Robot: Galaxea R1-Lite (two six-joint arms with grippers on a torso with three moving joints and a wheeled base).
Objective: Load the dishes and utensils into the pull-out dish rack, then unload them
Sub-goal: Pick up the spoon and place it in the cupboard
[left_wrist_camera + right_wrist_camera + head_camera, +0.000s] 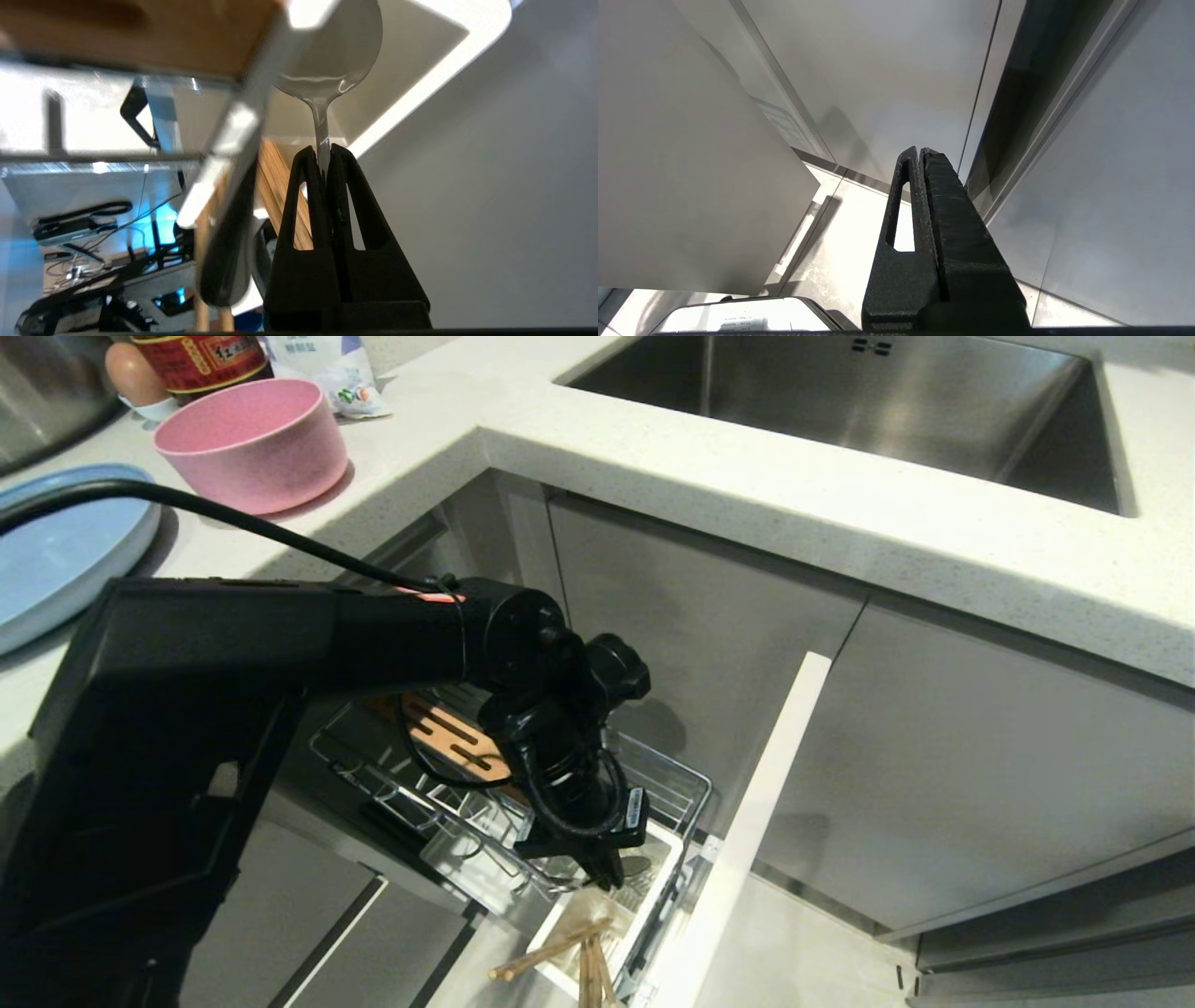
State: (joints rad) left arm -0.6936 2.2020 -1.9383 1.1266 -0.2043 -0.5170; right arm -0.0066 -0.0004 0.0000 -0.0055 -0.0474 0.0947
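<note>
We're looking down past the left gripper (605, 875), which hangs low over the white plastic cutlery caddy (665, 859) at the front corner of the chrome wire pull-out dish rack (686, 784), and its jaws are clamped on the thin neck of the slim silver metal spoon (334, 56). We read the pinch on the neck, bowl end pointing away from the wrist, as a way of steering the spoon bowl-first into or out of the narrow caddy; which of the two, we cannot say from here. The bunch of light wooden chopsticks (560, 947) already leans out of the caddy's near end, so the cutlery is gathered in that one compartment.

Up on the pale speckled surface (709, 467), the round pink matte bowl (252, 443) and the shallow light-blue oval plate (56, 555) sit side by side, near each other and well apart from the rack, so our guess is the dishes are either waiting to go in or already back out.

The head view shows the spoon's bowl by the left fingertips; only the left wrist view clearly shows the spoon gripped, with the wooden sticks just beside the fingers and a second blurred metal handle (224, 261) crossing close to the lens. The right wrist view gives us the right gripper (920, 151), jaws pressed together on nothing, parked near grey cabinet fronts, out of the head view
</note>
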